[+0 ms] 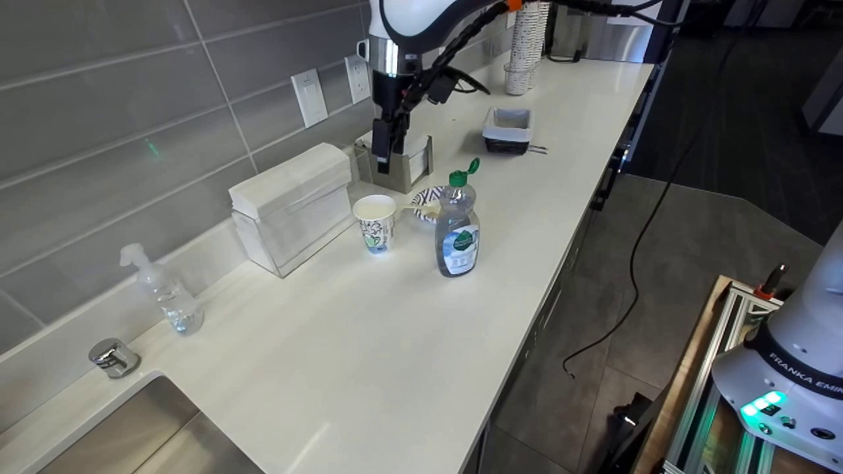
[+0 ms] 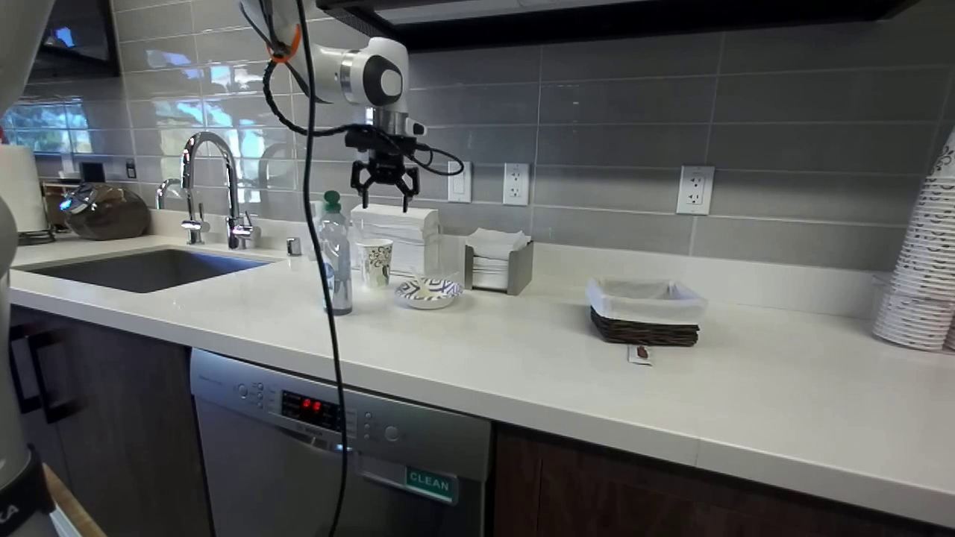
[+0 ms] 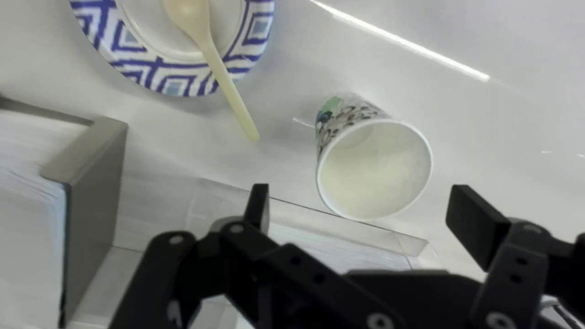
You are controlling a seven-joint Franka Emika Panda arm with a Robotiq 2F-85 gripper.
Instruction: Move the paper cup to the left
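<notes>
White paper, printed with dark swirls and a patch of green and blue, forms the one paper cup, which stands upright on the worktop, mouth upward, just in front of the one clear napkin box. One claw hangs from one arm, higher than that napkin box; its two fingers stand wide apart, and in the wrist view the paper cup's rim shows ahead of the gap. One plastic bottle, its green cap flipped up, also stands in front of the clear napkin box, farther out than the paper cup.

Off one end of the clear napkin box, one patterned bowl holds the head of one pale spoon, whose handle reaches over the rim. One grey napkin holder stands near that same end, so two piles of napkins are visible, one in each. Well past this end sit one lined basket and one small packet; farthest that way rise at least two columns of white paperware, nested too tightly to count. Near the opposite end of the clear napkin box stands one pump bottle, with one sink farther off. The wall behind the box bears two sockets and one switch.
</notes>
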